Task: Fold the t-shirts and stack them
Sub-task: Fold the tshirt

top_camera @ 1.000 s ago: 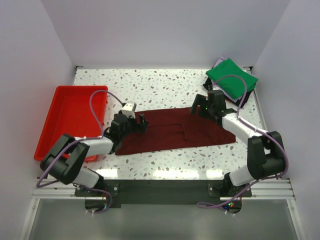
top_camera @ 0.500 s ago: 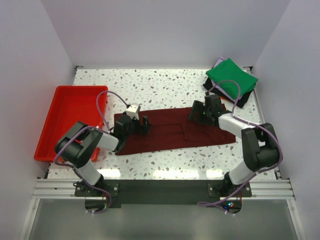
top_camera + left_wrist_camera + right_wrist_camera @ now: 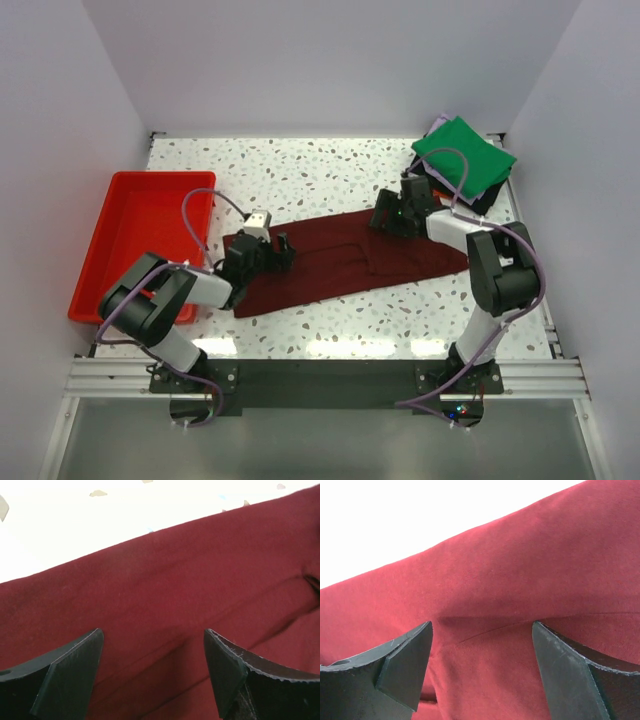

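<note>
The dark maroon t-shirt lies as a long folded strip across the middle of the table. My left gripper is open, low over its left end; in the left wrist view its gripper has only maroon cloth between the fingers. My right gripper is open, low over the strip's far right edge; in the right wrist view its gripper frames a fold line in the cloth. A bright green folded shirt tops a stack at the back right, with black and pale lavender edges beneath.
A red plastic tray stands at the left edge of the speckled table. White walls close in the back and both sides. The folded stack sits in the back right corner, close to my right arm.
Both grippers have moved down low over the shirt. The strip now lies tilted, its right end farther back than before. Both stay open.
</note>
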